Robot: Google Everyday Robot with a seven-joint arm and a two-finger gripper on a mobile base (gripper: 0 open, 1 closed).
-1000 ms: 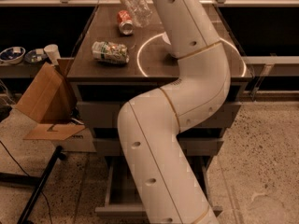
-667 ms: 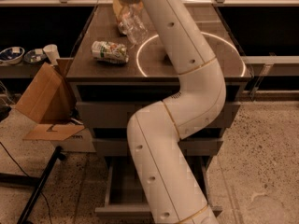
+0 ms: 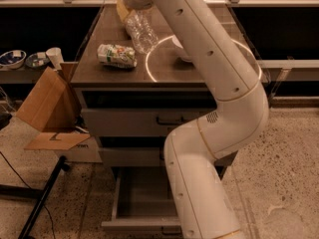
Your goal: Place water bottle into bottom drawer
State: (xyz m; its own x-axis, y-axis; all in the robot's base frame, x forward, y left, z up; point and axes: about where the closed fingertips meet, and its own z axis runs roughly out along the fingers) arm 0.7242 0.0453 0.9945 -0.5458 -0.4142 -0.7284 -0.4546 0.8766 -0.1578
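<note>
The water bottle (image 3: pixel 141 31) has dropped lower than a second ago. It hangs at 6 o'clock from the gripper (image 3: pixel 130 1), which is clamped on its top, above the cabinet top (image 3: pixel 99 34). A white-and-green labelled container (image 3: pixel 117 55) lies at the bottle's 8 o'clock. The bottom drawer (image 3: pixel 142 195) stands open at 6 o'clock.

1. The arm (image 3: pixel 219 59) is made of thick, smooth white tubes with rounded joints.
2. Thin tan seams ring the joints, and small dark holes dot the shell.
3. The gripper (image 3: pixel 125 6) looks yellowish and sits at the arm's far end, at the top of the view.
</note>
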